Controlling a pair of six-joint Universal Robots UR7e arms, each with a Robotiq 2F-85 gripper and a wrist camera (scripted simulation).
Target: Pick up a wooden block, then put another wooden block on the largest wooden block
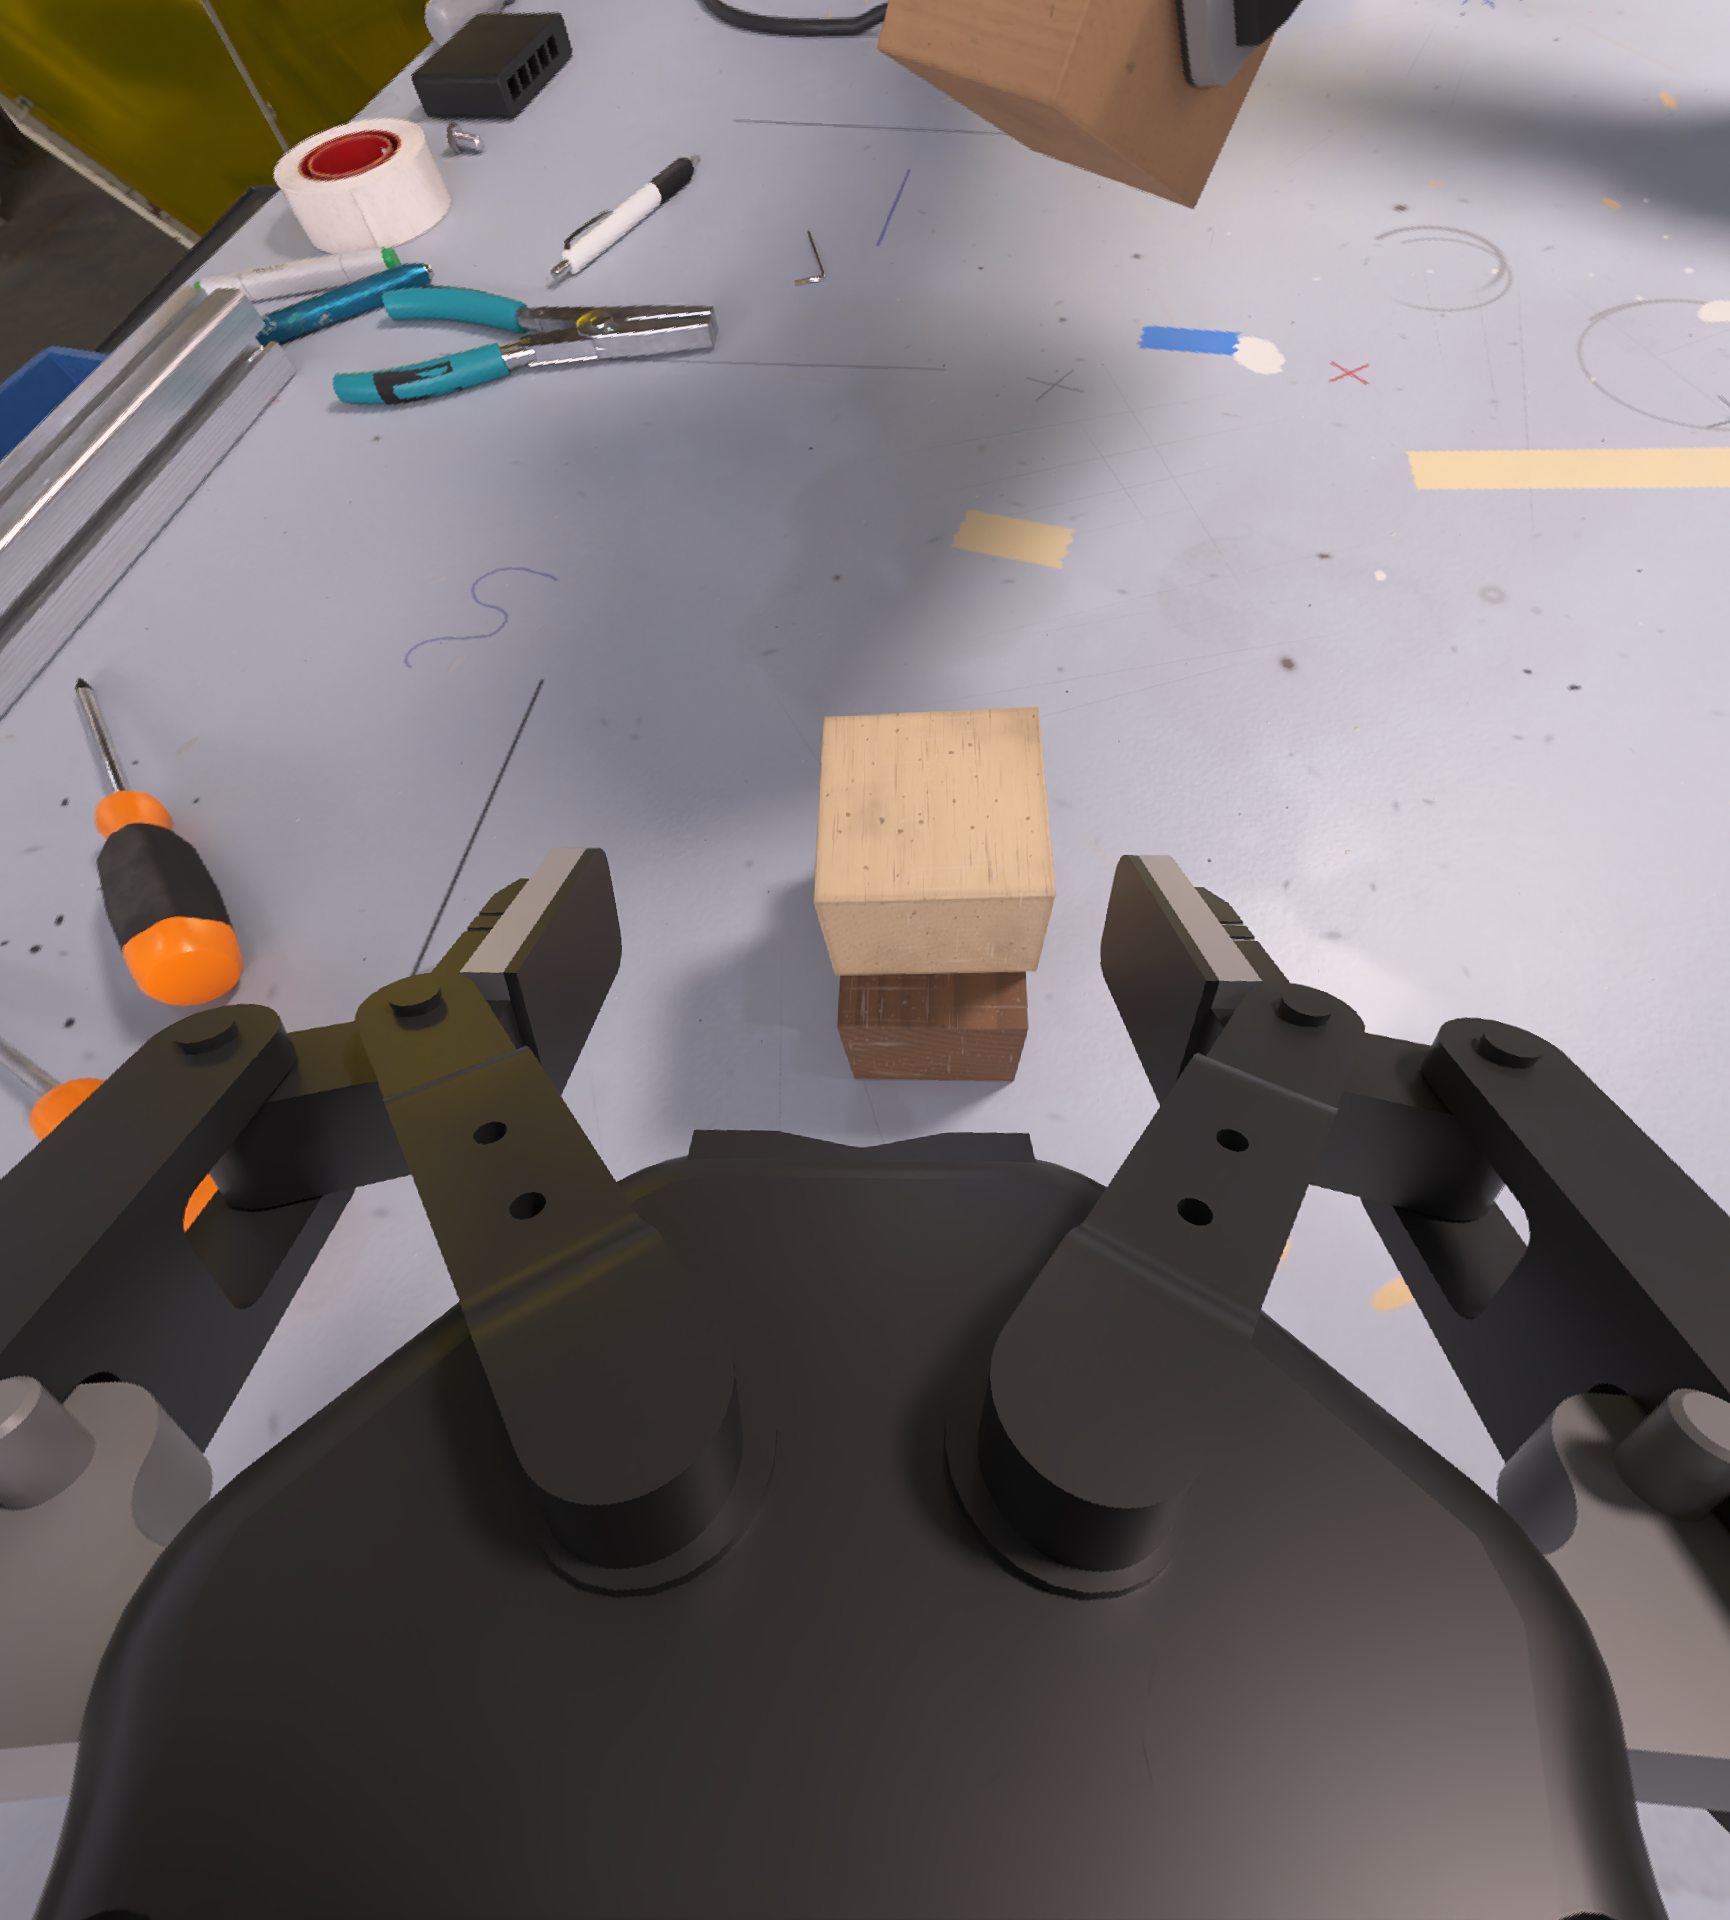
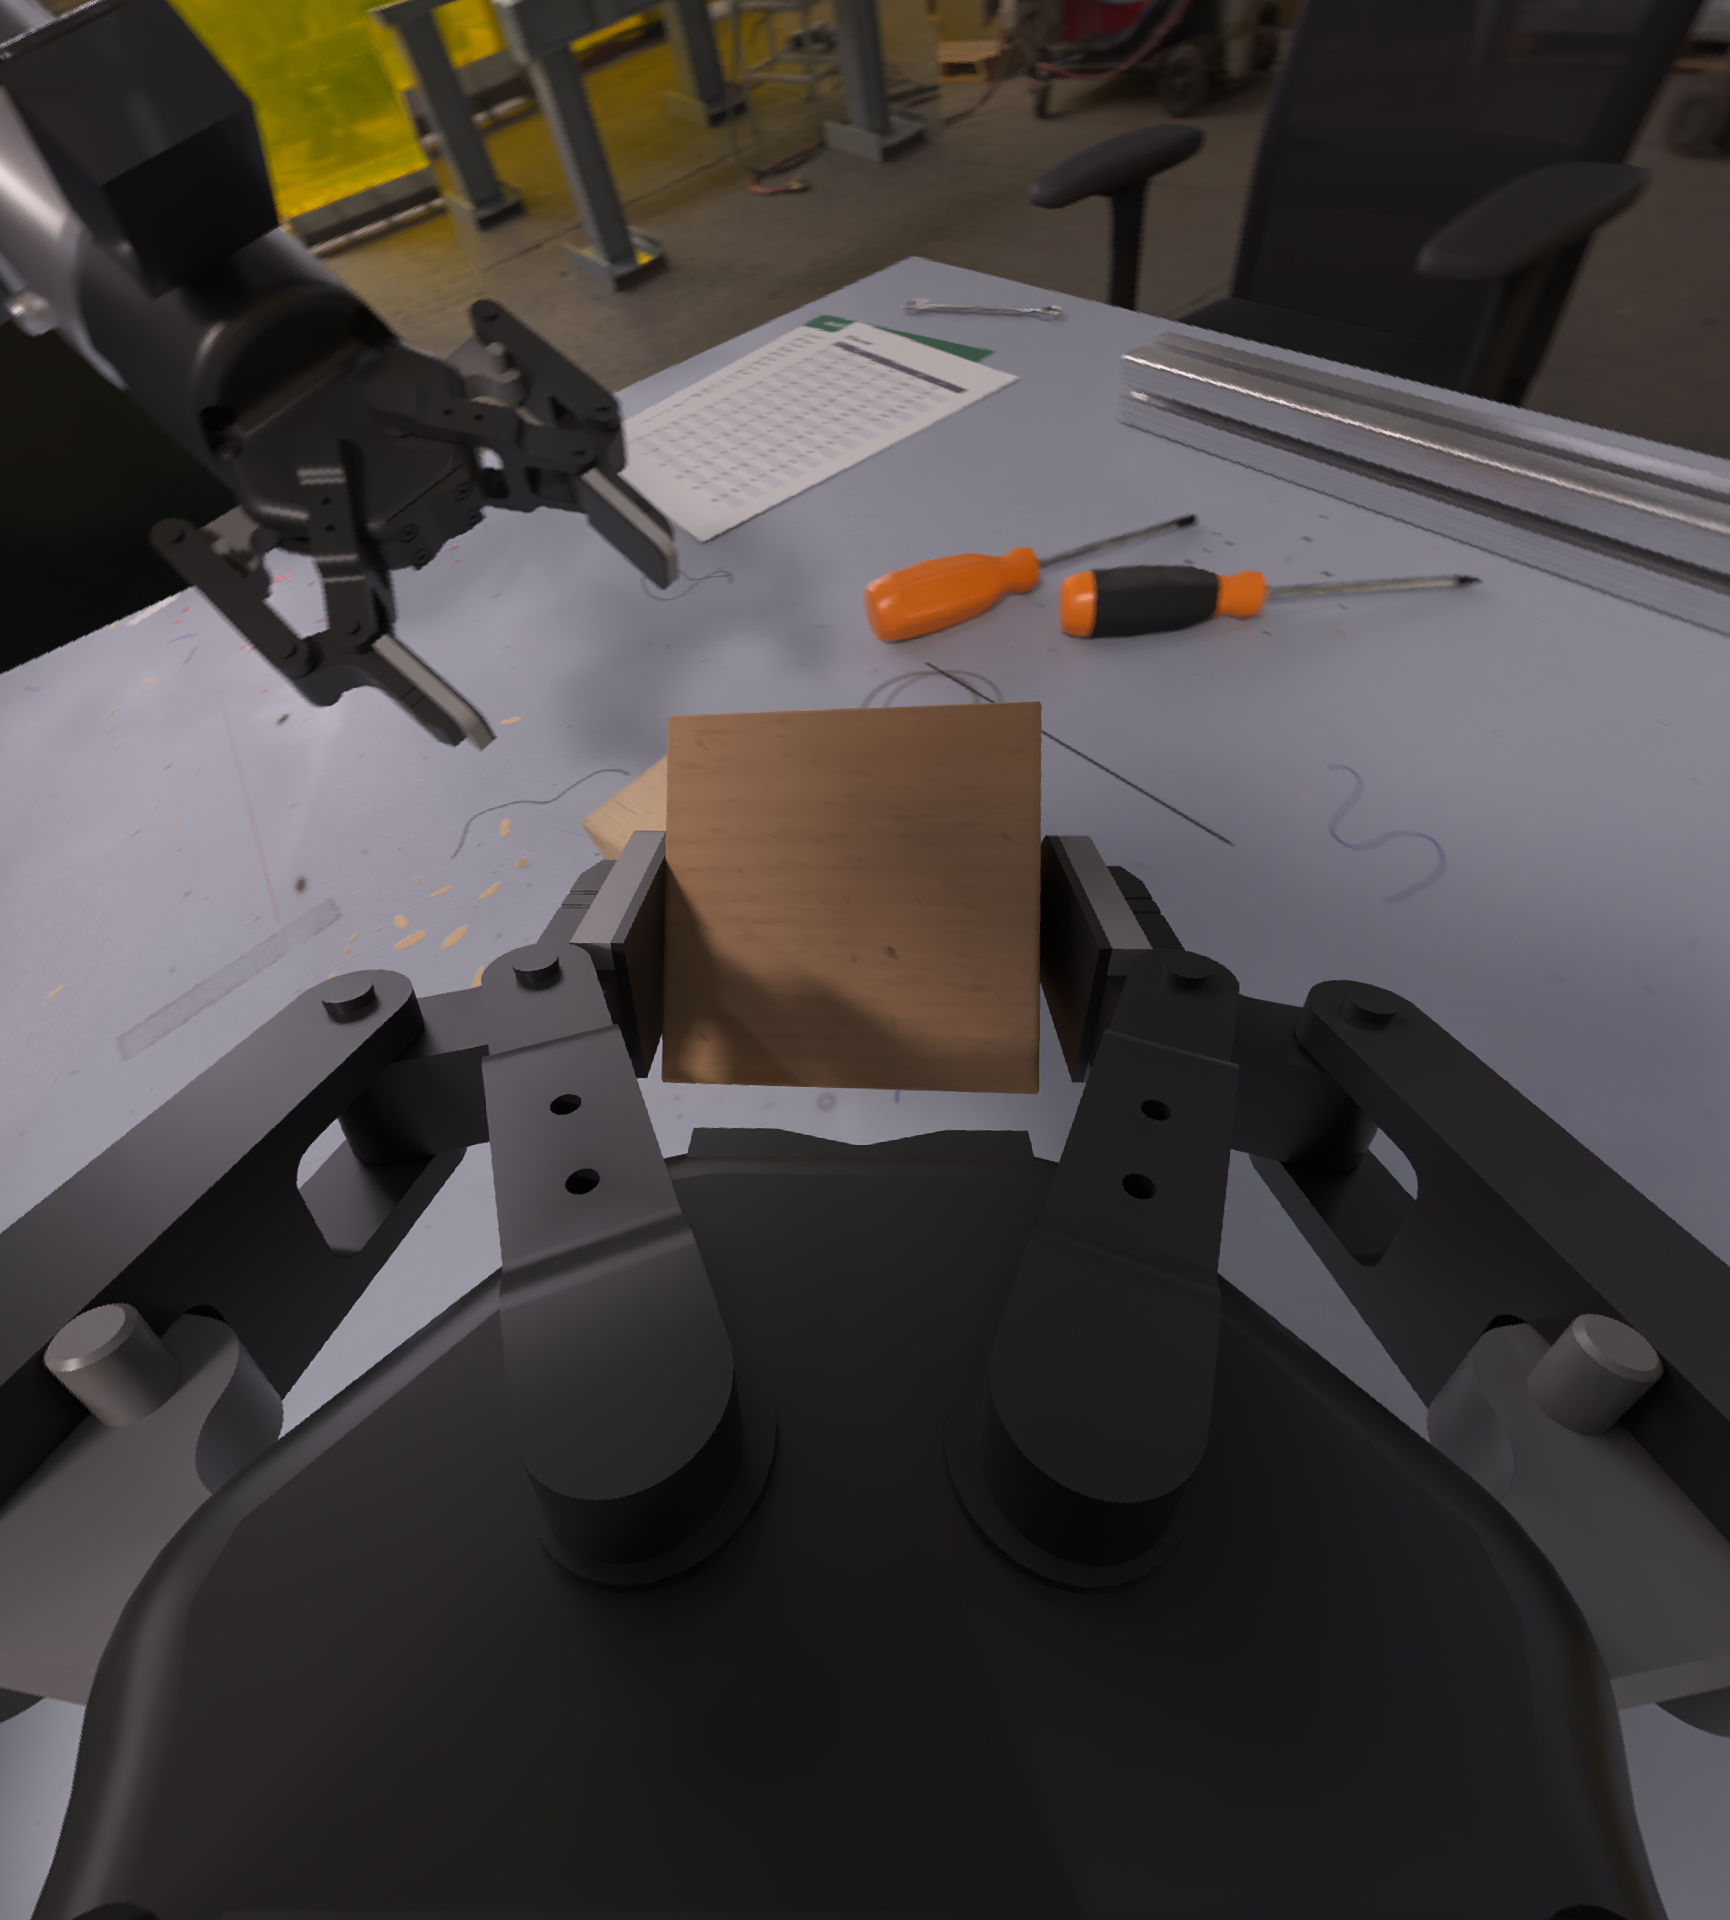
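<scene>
My right gripper [image 2: 853, 878] is shut on the largest wooden block [image 2: 850, 894], a mid-brown cube held above the table; it also shows at the top of the left wrist view [image 1: 1079, 94]. My left gripper [image 1: 861, 883] is open and empty, hovering over a pale wooden block [image 1: 934, 821]. A small dark brown block [image 1: 932, 1029] sits underneath the pale block. In the right wrist view the left gripper [image 2: 570, 649] is open at the left, and a corner of the pale block [image 2: 627, 821] peeks out behind the held cube.
On the grey table [image 1: 1360, 727], two orange screwdrivers [image 1: 165, 894] [image 2: 954, 597] lie to the left. Teal pliers [image 1: 528, 343], a marker [image 1: 627, 213], a tape roll [image 1: 362, 182] and a black box [image 1: 492, 62] lie farther off. An aluminium rail [image 1: 61, 488] runs along the edge. A paper sheet [image 2: 809, 416] and an office chair [image 2: 1412, 187] are beyond.
</scene>
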